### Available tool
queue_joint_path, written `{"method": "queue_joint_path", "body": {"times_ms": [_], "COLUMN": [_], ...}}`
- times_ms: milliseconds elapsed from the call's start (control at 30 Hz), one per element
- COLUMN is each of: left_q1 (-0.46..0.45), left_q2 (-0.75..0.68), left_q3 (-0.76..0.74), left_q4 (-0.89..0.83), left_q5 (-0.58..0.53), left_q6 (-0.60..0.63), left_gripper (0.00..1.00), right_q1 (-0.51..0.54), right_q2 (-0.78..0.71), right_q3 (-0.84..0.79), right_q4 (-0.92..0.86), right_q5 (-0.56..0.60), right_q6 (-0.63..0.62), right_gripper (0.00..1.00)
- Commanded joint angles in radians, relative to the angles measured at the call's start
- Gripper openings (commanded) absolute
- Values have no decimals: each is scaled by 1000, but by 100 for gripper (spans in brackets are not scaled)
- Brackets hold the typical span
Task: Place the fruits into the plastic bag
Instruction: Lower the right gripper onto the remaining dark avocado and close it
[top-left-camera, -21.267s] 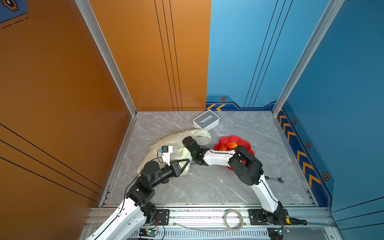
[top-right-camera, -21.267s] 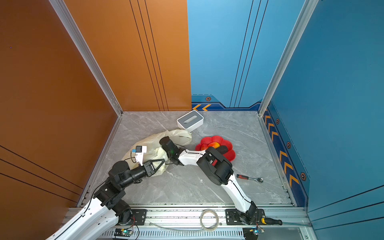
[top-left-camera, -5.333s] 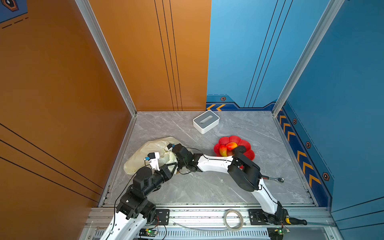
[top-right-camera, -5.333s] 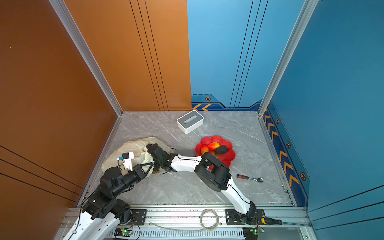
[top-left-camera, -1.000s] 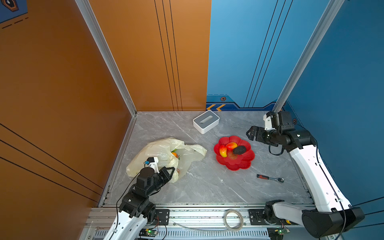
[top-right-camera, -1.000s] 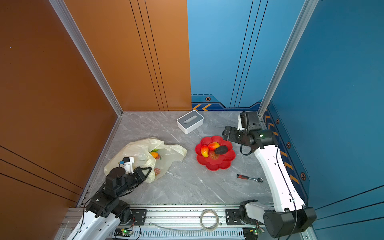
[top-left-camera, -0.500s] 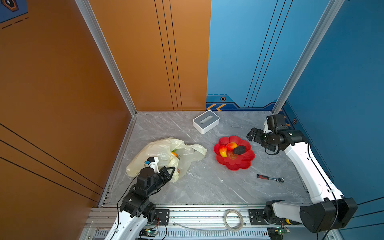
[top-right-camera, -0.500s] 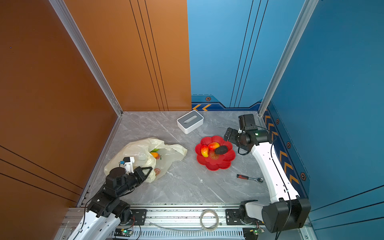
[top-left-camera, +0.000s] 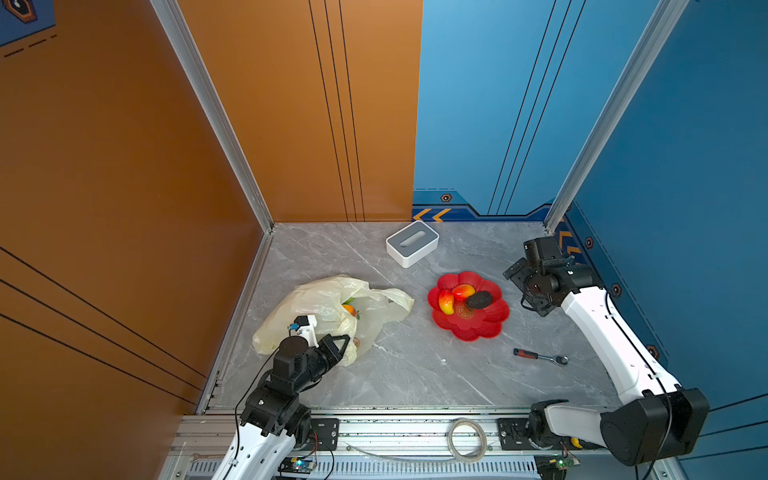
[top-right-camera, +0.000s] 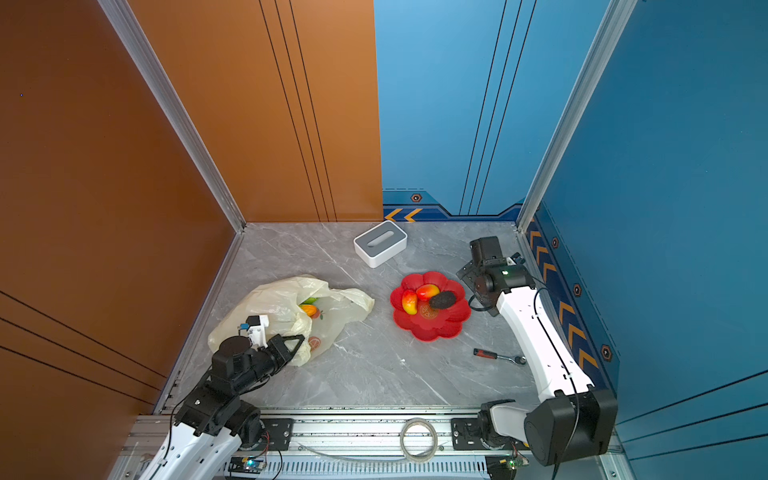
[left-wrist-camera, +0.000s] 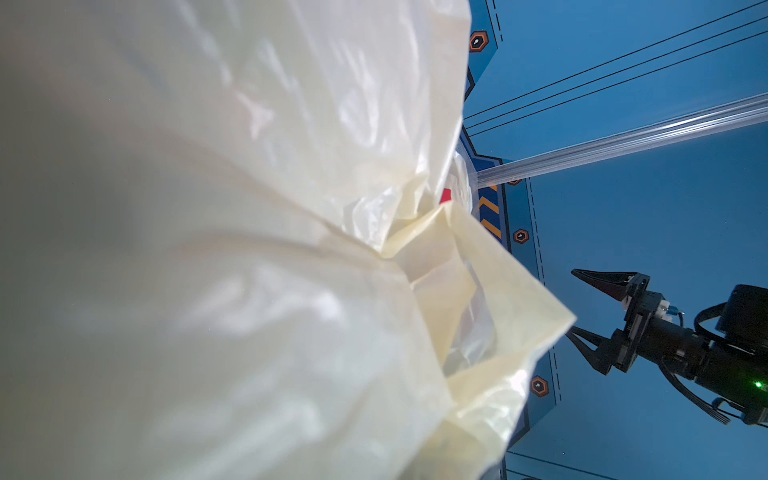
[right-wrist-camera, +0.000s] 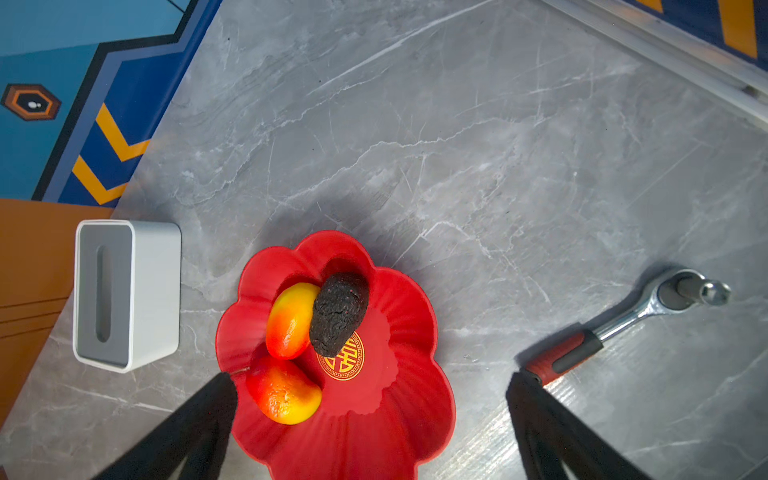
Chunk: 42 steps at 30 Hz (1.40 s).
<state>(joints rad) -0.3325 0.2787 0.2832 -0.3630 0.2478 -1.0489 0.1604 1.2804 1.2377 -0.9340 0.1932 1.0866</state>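
2 grippers work apart: the left gripper (top-left-camera: 343, 341) is pinched closed on the plastic bag's (top-left-camera: 316, 299) near edge, while the right gripper (right-wrist-camera: 370, 380) hangs wide open and empty near the red dish (top-left-camera: 494, 324). 3 fruits lie in the dish: 2 mangoes (top-left-camera: 446, 302) and 1 avocado (top-left-camera: 478, 300), its narrow end toward the dish's centre. The bag's mouth faces the dish across the worktop (top-left-camera: 415, 365).

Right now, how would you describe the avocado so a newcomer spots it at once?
On the grey marble table, find the red flower-shaped dish right of the plastic bag. In it, the avocado is the dark, rough-skinned lump beside two glossy red-yellow mangoes.
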Motion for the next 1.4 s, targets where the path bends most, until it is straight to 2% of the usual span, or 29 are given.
{"method": "queue_joint_path", "body": {"times_ms": [0,233,600,833,1367], "left_q1": [12,15,24,28,38], "left_q2": [-13,-18,-25,-28,-23], "left_q3": [-8,-10,-8,-2,10], "left_q4": [-8,-12,-27,-39,-63], "left_q5": [18,19,25,26,27], "left_q6": [-8,-11,-10,-10,1], "left_gripper": [0,0,0,0,0], "right_q1": [10,60,112,129,128], "right_q2": [38,127,253,315,459], "right_q3": [22,36,63,52,38], "right_q4": [-94,-80,-23,28,126], "right_q5": [33,-52,-115,-133,-172], "right_q6": [177,311,410,432,440], "right_gripper": [100,100,100,99,91]}}
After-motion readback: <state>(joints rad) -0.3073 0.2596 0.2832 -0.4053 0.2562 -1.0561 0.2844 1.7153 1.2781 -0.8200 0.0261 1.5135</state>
